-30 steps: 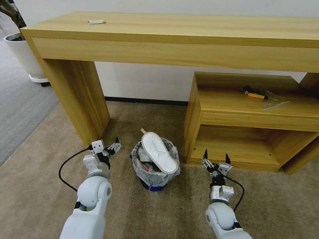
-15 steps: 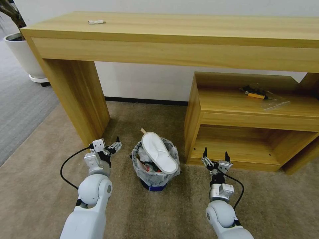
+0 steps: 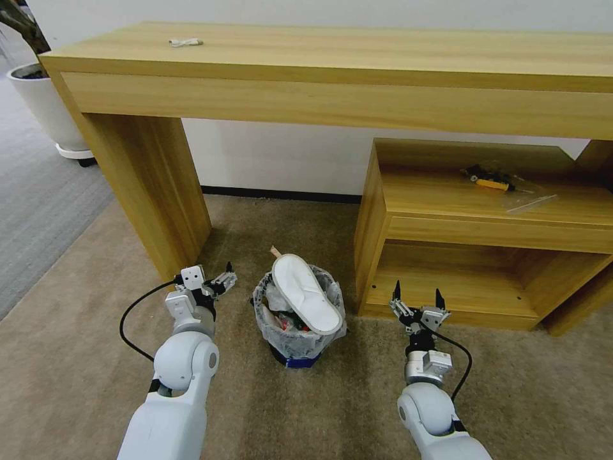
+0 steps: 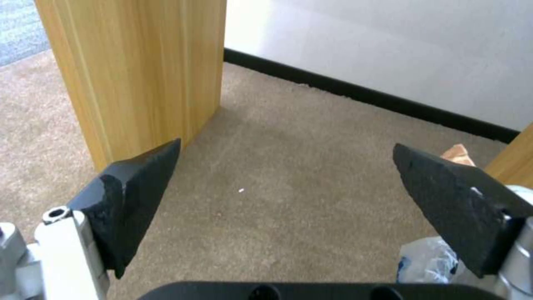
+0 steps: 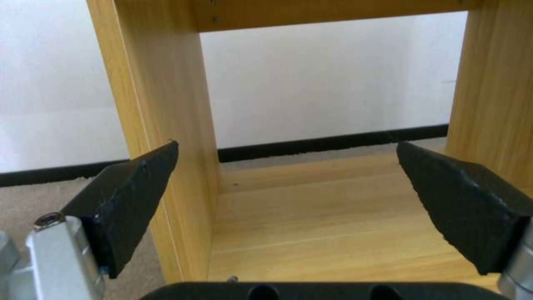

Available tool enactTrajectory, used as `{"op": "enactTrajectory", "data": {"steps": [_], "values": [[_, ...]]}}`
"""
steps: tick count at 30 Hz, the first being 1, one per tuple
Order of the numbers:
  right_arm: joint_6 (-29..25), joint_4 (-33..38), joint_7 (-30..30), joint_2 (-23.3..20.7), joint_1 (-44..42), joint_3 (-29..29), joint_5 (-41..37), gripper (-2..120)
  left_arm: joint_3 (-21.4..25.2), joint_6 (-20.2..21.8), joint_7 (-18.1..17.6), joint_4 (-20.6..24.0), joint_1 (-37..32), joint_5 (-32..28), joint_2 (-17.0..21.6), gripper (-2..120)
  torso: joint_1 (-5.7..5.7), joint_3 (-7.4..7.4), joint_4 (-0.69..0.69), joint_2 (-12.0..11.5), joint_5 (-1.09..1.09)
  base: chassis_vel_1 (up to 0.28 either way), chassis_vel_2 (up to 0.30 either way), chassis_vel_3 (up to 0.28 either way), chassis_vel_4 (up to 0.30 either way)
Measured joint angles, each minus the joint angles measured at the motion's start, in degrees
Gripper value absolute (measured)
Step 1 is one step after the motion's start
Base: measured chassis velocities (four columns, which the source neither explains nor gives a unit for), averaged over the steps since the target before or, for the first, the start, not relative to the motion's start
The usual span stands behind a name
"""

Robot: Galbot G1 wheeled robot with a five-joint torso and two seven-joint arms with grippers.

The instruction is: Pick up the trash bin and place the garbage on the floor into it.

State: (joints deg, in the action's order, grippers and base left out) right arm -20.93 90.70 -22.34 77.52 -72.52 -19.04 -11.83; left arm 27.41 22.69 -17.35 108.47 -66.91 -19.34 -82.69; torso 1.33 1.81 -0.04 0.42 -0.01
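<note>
Left gripper [image 3: 225, 278]: mine, fingers spread and empty, at 9 o'clock of the bin, just beside it and not touching; over the last second it has edged slightly right and up-frame in the head view, away from the desk leg [image 3: 153, 185].
Left wrist: bare floor [image 4: 289, 166] lies between my fingertips [image 4: 150, 166]; a corner of the bin's bag [image 4: 424, 260] shows by one finger.
Bin [image 3: 300, 319]: stands upright on the floor between my two arms, unmoved; a white slipper [image 3: 305, 292] lies across its mouth, other litter beneath it.
Right gripper [image 3: 416, 299]: mine, wide apart and holding nothing, at 3 o'clock of the bin, near the shelf [image 3: 485, 281]; it has barely shifted.
Meaning: I see no litter left on the floor, so I judge the task done and my arms merely settling.
</note>
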Motion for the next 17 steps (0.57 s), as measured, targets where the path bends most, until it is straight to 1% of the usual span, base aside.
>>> {"op": "enactTrajectory", "data": {"steps": [6,17], "values": [[-0.8,-0.37,0.08,-0.07,0.22,-0.14,0.82,100,-0.07,0.36,-0.02,0.1,-0.07,0.2,-0.18,100,0.0,0.0,0.0,0.0,0.0,0.0,0.0,0.0,0.0],[-0.39,0.29,0.1,-0.13,-0.45,-0.29,0.27,100,-0.04,0.11,0.15,0.08,-0.07,0.16,-0.75,100,0.0,0.0,0.0,0.0,0.0,0.0,0.0,0.0,0.0]]}}
